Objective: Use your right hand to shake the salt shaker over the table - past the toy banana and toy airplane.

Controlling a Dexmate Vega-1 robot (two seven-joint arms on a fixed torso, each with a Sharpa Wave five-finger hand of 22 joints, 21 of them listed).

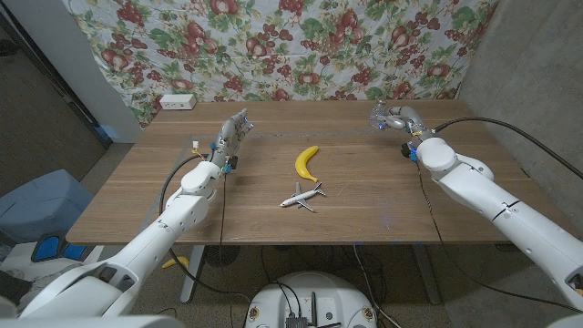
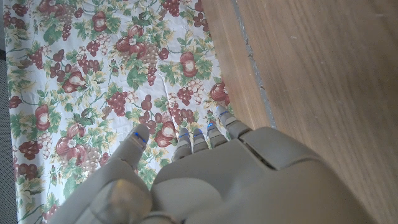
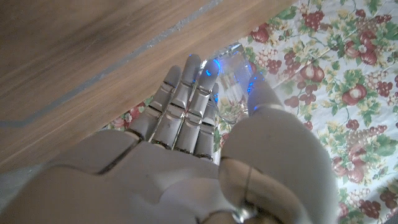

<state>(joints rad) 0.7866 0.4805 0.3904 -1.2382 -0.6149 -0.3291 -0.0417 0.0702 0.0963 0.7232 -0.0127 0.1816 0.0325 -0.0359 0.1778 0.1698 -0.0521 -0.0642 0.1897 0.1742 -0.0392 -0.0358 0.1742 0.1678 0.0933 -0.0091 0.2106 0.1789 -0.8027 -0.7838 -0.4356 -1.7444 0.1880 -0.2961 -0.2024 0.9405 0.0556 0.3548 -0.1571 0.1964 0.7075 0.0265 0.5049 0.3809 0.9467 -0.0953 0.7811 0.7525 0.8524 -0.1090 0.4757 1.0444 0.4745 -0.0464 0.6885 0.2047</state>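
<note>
Working across the wooden table (image 1: 137, 196) from our left, we found the left hand (image 1: 233, 128) raised near the far edge, its fingers (image 2: 202, 138) held loosely apart and upright against the floral cloth (image 2: 81, 74), with nothing in them. Toward the middle lay the toy banana (image 1: 307, 162), and just nearer us the toy airplane (image 1: 302, 196), the two close but apart. At the far right corner the right hand (image 1: 393, 118) had its fingers (image 3: 186, 102) and thumb wrapped around the salt shaker (image 3: 231, 93), a clear glassy thing that showed between them in the right wrist view; in the head view it was too small and blurred for us to make out well. We judged the grip the chief risk: the shaker was smooth and only partly enclosed, so a brisk shake could have let it slide out and drop at the table's edge or off it. We also could not tell which way its cap pointed, so a shake might have yielded nothing, or spilled too freely. A low sweep inward would also have risked knocking the banana or the airplane, both light enough to skid
</note>
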